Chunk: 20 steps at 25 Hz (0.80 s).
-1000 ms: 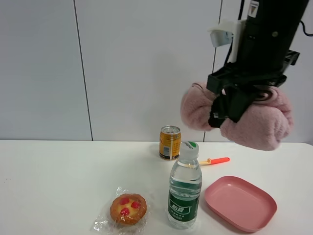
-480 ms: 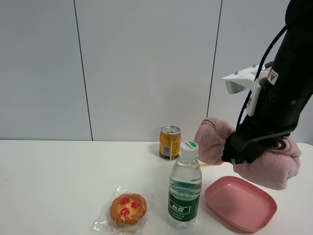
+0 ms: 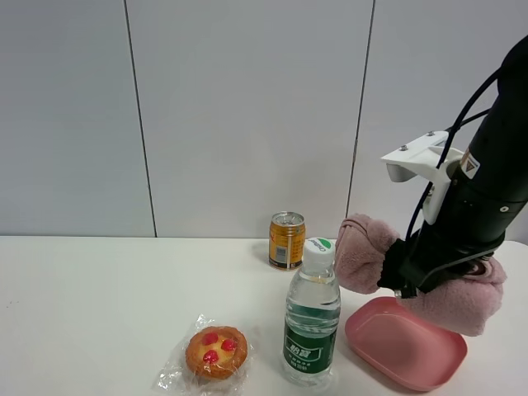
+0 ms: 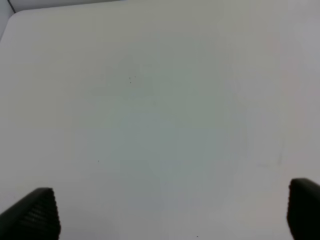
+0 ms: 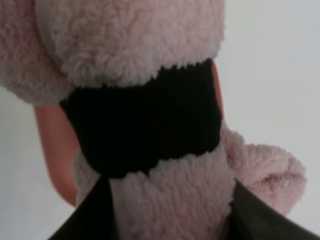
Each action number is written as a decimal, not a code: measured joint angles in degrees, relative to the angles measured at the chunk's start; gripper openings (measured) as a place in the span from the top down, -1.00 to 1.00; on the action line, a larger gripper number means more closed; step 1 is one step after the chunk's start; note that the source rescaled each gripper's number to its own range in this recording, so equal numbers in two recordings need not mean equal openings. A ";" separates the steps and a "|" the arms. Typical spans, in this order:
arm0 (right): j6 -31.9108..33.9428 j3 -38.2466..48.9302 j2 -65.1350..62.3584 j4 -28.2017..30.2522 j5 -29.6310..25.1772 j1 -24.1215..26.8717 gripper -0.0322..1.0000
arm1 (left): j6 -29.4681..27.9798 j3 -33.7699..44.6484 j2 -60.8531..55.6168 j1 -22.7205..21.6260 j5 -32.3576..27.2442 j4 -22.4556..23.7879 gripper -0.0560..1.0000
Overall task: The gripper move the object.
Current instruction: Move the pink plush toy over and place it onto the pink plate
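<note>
Item: fluffy pink rolled cloth [image 3: 458,299]. Clamped in my right hand [image 3: 410,276] and held just over the far side of the pink oval plastic tray [image 3: 417,363] on the white worktop [image 3: 99,305]. My left hand [image 4: 167,212]: fingers wide apart over the worktop.

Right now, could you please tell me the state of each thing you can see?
Pink tray: lying flat, right way up.
Pink plush towel: bunched, gripped, hanging at the tray's far side.
Right gripper: jaws shut on the towel.
Left gripper: jaws open, holding nothing.
Water bottle: upright, capped.
Can: upright.
Tart: wrapped, lying flat.
</note>
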<state>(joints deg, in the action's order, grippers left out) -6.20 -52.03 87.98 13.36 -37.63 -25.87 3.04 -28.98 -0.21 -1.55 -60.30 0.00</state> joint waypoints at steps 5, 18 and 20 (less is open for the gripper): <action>-1.59 0.71 2.63 0.47 -0.06 1.29 0.94 | 0.00 0.00 0.00 0.00 0.00 0.00 -1.00; -1.57 0.77 8.03 0.47 0.05 1.29 0.86 | 0.00 0.00 0.00 0.00 0.00 0.00 -1.00; -1.11 0.77 8.07 0.60 0.15 1.29 0.44 | 0.00 0.00 0.00 0.00 0.00 0.00 -1.00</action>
<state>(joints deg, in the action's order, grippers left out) -7.31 -51.26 96.06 13.96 -37.48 -24.58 3.04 -28.98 -0.21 -1.55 -60.30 0.00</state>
